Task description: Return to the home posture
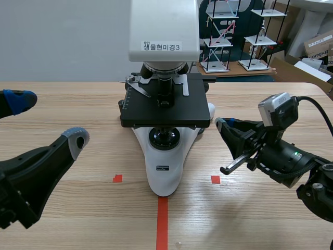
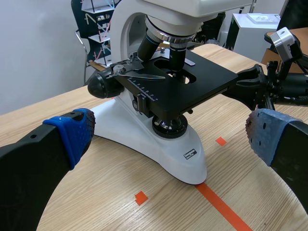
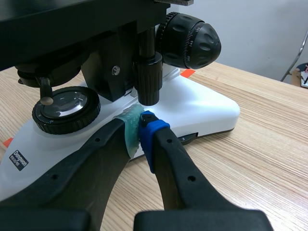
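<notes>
Black fingers with dotted pads mark the left gripper (image 1: 48, 121), which hangs low over the near left part of the wooden worktop (image 1: 93, 208). Its fingers are spread wide with nothing between them, one blue-tipped pad at the scene's left edge and one grey-tipped pad nearer the middle. From its own wrist view the gripper faces the microscope (image 1: 164, 177) across a stretch of bare wood. The microscope stands in the middle of the worktop, its white foot pointing toward the robot and its black stage (image 1: 165, 107) level under the lenses. A white label (image 1: 162, 46) on its head reads "생물현미경3". A small dark badge (image 1: 163, 167) sits on the foot, its print too small to read with certainty. An orange-red tape line (image 1: 162, 224) runs from the near edge up to the tip of the foot, with a tape square (image 1: 117, 178) on either side. To the right, the right gripper (image 1: 223, 125) has its fingers pressed together on nothing. In its wrist view the green and blue pads (image 3: 156, 126) meet just beside the foot, below the ridged focus knob (image 3: 190, 41); whether they touch the foot cannot be told. In the scene view open wood lies in front of this arm. The worktop's far edge runs behind the microscope, and its right corner comes near a cardboard box (image 1: 318, 44) printed with the letters "compu".
</notes>
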